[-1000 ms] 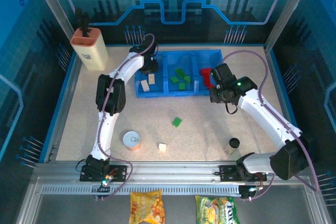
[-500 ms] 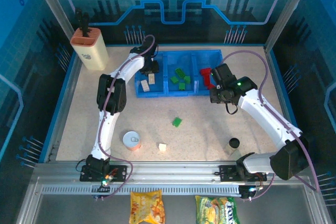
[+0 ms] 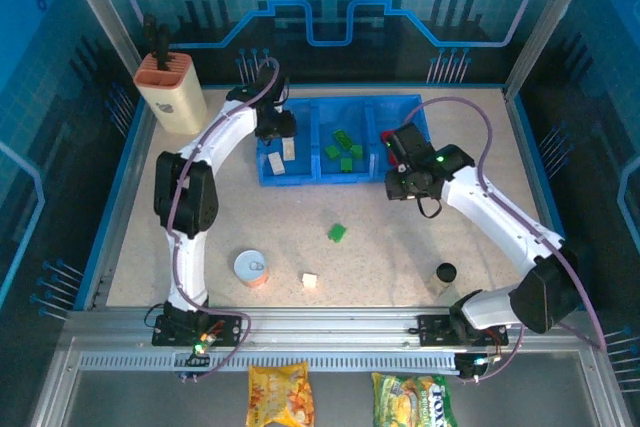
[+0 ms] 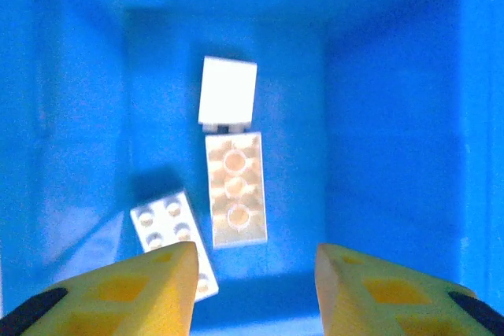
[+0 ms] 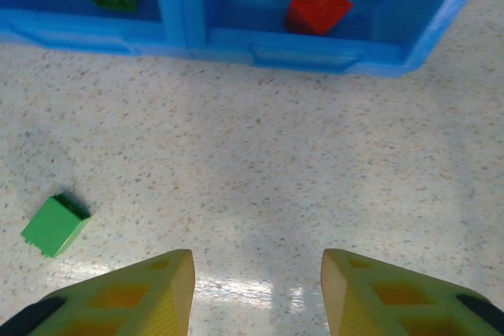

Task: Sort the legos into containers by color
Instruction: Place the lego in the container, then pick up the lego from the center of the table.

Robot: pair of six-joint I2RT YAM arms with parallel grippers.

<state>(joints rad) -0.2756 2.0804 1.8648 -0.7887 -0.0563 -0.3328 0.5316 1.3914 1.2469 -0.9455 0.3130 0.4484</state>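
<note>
The left arm reaches far across, elbow bent outward, and the left gripper point(image 4: 256, 273) hangs over the left compartment of the tray point(image 3: 340, 179). Its jaws are slightly parted and empty above three white legos point(image 4: 235, 190). The right gripper point(image 5: 256, 273), moderately parted and empty, points down at bare table just before the tray's front wall, with red legos point(image 5: 317, 4) inside and a green lego point(image 5: 53, 226) loose nearby. Compared with a second ago, the left elbow has swung leftward and the right wrist has shifted left.

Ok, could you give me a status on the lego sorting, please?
Left pincer open, empty, over white legos in tray. Right pincer open, empty, above table. One green lego, one cream lego loose on table. Nothing blocking.
</note>
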